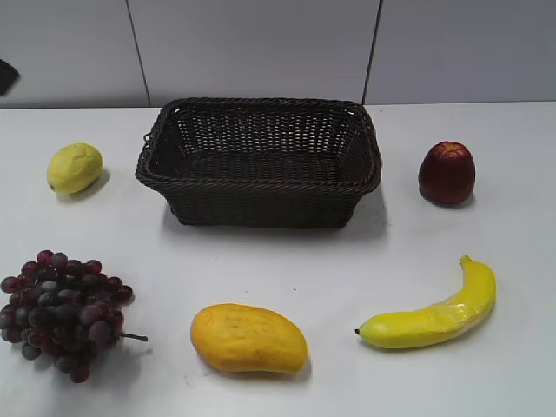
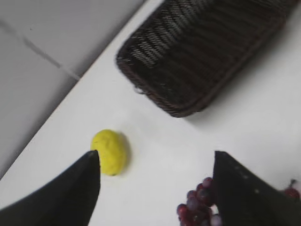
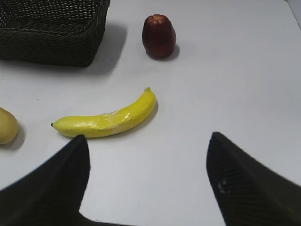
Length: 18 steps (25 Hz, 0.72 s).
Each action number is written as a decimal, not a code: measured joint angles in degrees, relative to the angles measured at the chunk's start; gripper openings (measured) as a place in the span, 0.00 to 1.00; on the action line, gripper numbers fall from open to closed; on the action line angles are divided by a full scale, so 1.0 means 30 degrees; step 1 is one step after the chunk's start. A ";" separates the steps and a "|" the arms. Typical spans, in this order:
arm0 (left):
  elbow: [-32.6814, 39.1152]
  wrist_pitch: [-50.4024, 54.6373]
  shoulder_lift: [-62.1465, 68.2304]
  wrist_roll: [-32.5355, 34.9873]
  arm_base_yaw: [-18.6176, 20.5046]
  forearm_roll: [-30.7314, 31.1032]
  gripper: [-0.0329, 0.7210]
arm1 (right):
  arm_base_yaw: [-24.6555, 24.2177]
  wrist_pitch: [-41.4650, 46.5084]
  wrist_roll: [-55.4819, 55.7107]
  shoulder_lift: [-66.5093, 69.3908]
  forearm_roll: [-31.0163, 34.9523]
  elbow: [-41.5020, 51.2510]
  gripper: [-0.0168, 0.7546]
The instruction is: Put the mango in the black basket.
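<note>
**On a white table, fruit rings a wicker basket as both grippers hang open**

At the near edge of the white table [image 1: 512, 174], the mango [image 1: 248, 338] lies on its side, well apart from the black basket [image 1: 259, 165] that stands farther back at the centre, close to the grey panelled wall [image 1: 261, 43]. The basket holds nothing. No brand, label or readable writing shows on any item.

Around the basket: a lemon [image 1: 74, 167] to its left, a dark red apple [image 1: 446, 172] standing upright to its right, a bunch of dark grapes [image 1: 61, 313] at the front left and a banana [image 1: 432, 310] at the front right. Mango sits between grapes and banana, touching neither. Open tabletop lies between the mango and the basket's front wall.

Only a dark, blurred bit of the left arm appears in the exterior view, at its upper left edge. The left gripper [image 2: 155, 188] hangs above the table with its fingers spread wide and nothing between them; the lemon and grapes lie below it. The right gripper [image 3: 148, 181] is likewise spread wide and holds nothing, hovering over the banana side of the table, with only the mango's end visible at the left edge of its view.
</note>
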 joint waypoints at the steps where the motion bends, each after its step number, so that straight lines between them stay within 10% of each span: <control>1: -0.0182 0.0278 0.0606 0.0638 -0.0966 0.0000 0.80 | 0.0000 0.0000 0.0000 0.0000 0.0000 0.0000 0.78; 11: -0.0482 0.1295 0.5880 0.2196 -0.8995 0.1136 0.81 | 0.0000 0.0000 0.0000 0.0000 0.0000 0.0000 0.78; 18: -0.0482 0.1255 0.9740 0.2533 -1.0605 0.0843 0.81 | 0.0000 0.0000 0.0000 0.0000 0.0000 0.0000 0.78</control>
